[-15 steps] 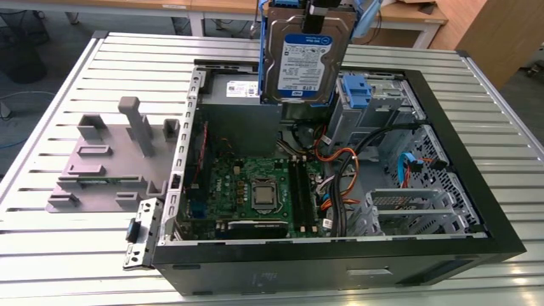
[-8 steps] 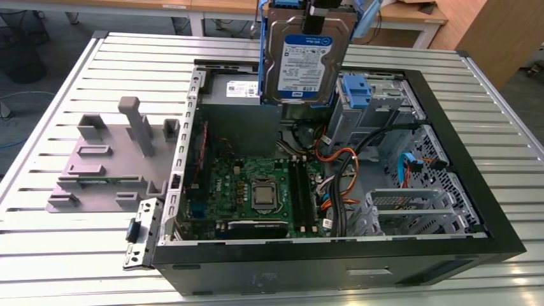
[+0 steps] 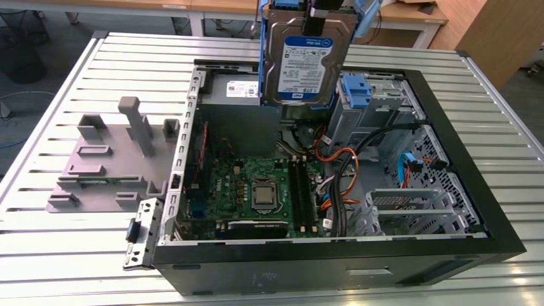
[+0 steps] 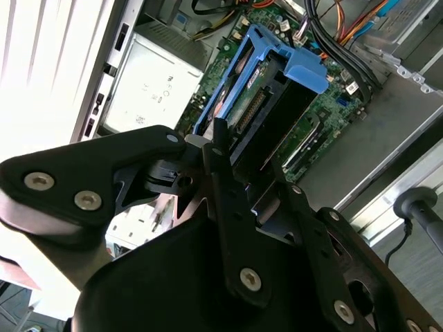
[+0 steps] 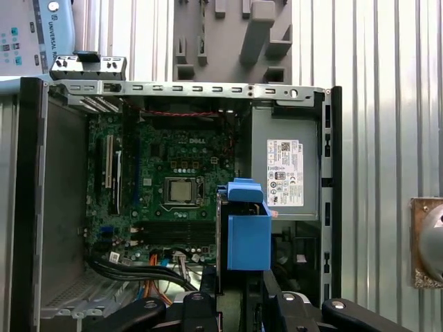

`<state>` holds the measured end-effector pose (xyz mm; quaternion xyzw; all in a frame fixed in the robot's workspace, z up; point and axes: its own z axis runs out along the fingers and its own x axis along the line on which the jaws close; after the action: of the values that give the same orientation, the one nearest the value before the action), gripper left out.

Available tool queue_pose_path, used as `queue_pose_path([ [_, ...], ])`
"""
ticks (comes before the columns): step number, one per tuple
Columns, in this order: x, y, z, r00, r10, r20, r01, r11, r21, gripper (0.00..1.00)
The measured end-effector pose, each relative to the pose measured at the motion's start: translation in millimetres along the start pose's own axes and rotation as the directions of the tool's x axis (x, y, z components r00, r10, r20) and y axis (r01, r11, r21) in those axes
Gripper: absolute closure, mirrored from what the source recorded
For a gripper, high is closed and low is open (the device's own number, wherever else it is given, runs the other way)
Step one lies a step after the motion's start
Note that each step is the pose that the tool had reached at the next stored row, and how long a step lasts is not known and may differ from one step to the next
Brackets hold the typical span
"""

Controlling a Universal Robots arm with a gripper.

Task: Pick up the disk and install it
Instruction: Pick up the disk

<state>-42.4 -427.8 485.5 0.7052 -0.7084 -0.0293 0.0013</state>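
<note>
You have one disk [image 3: 302, 64] in the scene and one open computer case [image 3: 340, 271]. Inside the case, count one motherboard [image 3: 225, 182] with one processor socket [image 3: 265, 193], and one grey power supply box [image 3: 223, 84]. On the exterior view's left stands one grey fixture [image 3: 106, 159], on one slatted table [image 3: 60, 255].

The disk [image 3: 304, 67] hangs upright above the open computer case [image 3: 340, 254]; grey fixture [image 3: 102, 175] beside.

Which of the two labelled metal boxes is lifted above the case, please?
The disk: silver, with a blue-and-white label, it hangs upright in the gripper. The white-labelled power supply sits inside the case.
</note>
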Motion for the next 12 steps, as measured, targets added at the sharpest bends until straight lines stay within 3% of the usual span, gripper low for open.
queue_pose_path([
  [12,6.0,0.0,0.2,1.0,0.0,-0.0007,0.0,1.0,0.0,0.65],
])
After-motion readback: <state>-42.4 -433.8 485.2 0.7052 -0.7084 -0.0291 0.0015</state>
